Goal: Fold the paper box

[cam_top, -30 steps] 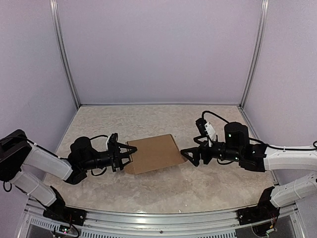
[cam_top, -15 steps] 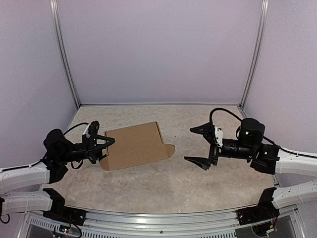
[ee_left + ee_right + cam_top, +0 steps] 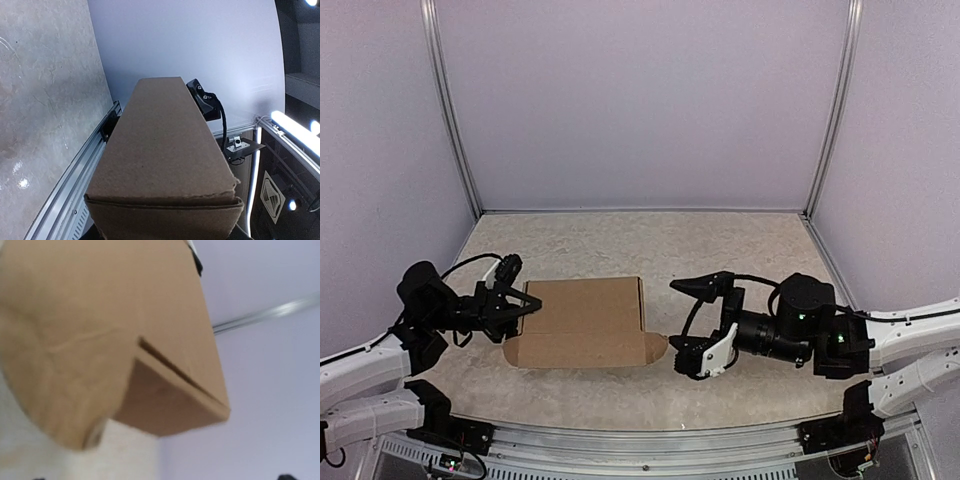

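Observation:
The paper box (image 3: 585, 320) is a plain brown carton held up in the air above the table left of centre. A rounded tab (image 3: 657, 347) sticks out at its right front corner. My left gripper (image 3: 515, 308) is shut on the carton's left end. In the left wrist view the box (image 3: 165, 160) fills the space between the jaws and hides the fingers. My right gripper (image 3: 678, 318) stands open just right of the box, one finger above and one below the tab's level, touching nothing. The right wrist view shows the box (image 3: 125, 330) close and blurred, with no fingers in sight.
Lilac walls enclose the marbled table (image 3: 720, 250) on three sides, with metal posts (image 3: 450, 110) (image 3: 832, 110) in the back corners. A metal rail (image 3: 640, 440) runs along the near edge, between the arm bases.
The left arm has drawn back to the left, taking the box with it and turning it square to the front edge. The right gripper, jaws wide, has swung in close to the box's right end.

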Controlling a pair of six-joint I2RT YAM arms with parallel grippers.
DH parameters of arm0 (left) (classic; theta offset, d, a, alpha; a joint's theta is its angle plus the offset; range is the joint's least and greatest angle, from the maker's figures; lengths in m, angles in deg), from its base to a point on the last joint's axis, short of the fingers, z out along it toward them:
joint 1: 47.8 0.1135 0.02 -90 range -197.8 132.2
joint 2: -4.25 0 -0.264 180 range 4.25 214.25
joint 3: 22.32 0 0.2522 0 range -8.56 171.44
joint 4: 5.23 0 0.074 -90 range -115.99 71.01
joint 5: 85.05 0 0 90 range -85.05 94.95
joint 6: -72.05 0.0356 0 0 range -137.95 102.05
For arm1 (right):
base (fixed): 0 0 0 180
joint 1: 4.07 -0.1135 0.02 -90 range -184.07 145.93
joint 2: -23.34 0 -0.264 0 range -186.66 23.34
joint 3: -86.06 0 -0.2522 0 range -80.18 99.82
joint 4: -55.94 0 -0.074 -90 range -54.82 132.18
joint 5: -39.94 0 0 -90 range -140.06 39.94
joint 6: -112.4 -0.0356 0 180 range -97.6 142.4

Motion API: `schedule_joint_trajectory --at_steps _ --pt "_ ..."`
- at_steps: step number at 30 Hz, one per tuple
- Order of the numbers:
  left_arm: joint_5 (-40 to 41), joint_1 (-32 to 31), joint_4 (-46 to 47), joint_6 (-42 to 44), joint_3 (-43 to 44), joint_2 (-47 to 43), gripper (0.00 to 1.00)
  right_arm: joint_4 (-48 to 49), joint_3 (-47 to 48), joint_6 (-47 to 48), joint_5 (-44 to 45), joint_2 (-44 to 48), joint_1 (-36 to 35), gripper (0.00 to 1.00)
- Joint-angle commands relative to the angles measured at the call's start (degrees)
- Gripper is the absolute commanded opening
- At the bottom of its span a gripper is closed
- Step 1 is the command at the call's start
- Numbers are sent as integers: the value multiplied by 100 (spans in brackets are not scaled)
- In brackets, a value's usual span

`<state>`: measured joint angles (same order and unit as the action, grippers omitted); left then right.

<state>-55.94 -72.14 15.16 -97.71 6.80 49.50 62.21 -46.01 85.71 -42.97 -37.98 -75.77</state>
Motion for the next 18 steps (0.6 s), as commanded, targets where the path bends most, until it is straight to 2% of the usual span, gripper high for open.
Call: schedule_joint_trajectory --at_steps 1,4,7,18 --pt "-423 52 -4 -184 -18 -146 34 1049 -175 1917 1115 -315 -566 100" --pt "-510 47 -80 -231 2 -243 34 1569 -281 2551 1416 -558 -921 100" --pt "-566 16 -122 -255 3 -366 33 1907 -314 2728 1609 -723 -1125 100" --pt "-408 -557 -156 -265 125 -454 31 2166 68 3346 1807 -1187 -1673 99"
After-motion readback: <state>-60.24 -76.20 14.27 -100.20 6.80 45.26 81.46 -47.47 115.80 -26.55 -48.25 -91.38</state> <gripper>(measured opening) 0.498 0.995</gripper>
